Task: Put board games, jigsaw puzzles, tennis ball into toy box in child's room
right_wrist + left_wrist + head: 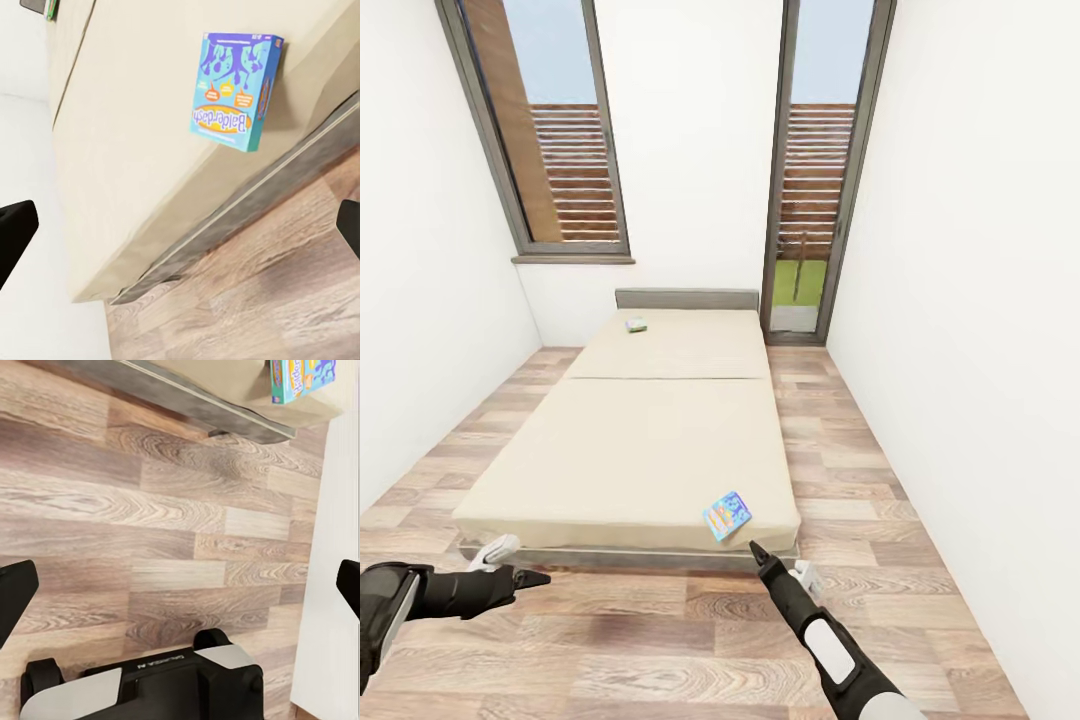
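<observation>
Bed (650, 440): beige mattress on a dark frame, lengthwise away from the robot, grey headboard (687, 298) at the far end under the white wall.
Near board game (727, 515): blue box lying flat on the mattress by the bed's foot-end corner on the robot's right; its long axis runs skew to the bed's edges, one corner reaching toward the foot edge. In the right wrist view its face (234, 88) reads "Balderdash".
Far board game (636, 324): small pale box with some green, flat on the mattress close to the headboard, left of the bed's midline — too small to tell which way it points.
Right gripper (758, 551): over the wood floor (660, 640) just short of the bed's foot edge, aimed at the near board game; apart from it, not touching. Its dark fingertips (15, 236) sit at opposite edges of the wrist view — spread wide, nothing between them.
Left gripper (538, 577): over the floor near the bed's left foot corner, well apart from both games; fingers (13, 592) likewise spread, empty.
</observation>
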Motion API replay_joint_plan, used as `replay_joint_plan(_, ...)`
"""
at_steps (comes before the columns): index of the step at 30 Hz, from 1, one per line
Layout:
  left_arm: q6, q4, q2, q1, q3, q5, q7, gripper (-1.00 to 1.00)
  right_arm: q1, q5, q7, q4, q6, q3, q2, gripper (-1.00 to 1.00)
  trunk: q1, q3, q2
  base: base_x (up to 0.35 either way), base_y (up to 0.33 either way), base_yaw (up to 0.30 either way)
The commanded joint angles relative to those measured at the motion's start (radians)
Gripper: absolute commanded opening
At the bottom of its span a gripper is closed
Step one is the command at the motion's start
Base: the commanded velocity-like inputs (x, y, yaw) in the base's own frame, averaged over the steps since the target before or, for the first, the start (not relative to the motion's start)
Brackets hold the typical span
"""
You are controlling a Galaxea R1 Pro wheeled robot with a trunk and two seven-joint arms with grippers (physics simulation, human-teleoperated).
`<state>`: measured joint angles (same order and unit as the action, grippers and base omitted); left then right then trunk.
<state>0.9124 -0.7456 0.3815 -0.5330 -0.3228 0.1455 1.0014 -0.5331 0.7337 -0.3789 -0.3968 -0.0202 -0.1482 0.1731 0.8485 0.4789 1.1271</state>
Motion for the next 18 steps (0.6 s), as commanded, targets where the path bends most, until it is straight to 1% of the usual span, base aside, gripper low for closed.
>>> replay_joint_plan(1,0.006,0.000,-0.002,-0.001,-0.004,0.011,0.010,1.00,-0.001,0.009,-0.006,0.001,-0.002,-0.003,0.000,1.00,0.004,0.004,0.008,0.000,0.000,0.000)
replay_joint_plan(5,0.006,0.000,-0.006,-0.001,-0.004,0.011,0.010,1.00,-0.001,0.008,-0.007,0.001,0.002,-0.002,0.000,1.00,0.019,0.017,0.036,0.000,0.000,0.000)
replay_joint_plan(18,0.005,0.000,-0.006,-0.001,-0.005,0.011,0.009,1.00,-0.001,0.009,-0.001,0.001,0.002,-0.005,0.001,1.00,0.069,0.058,0.127,0.000,0.000,0.000)
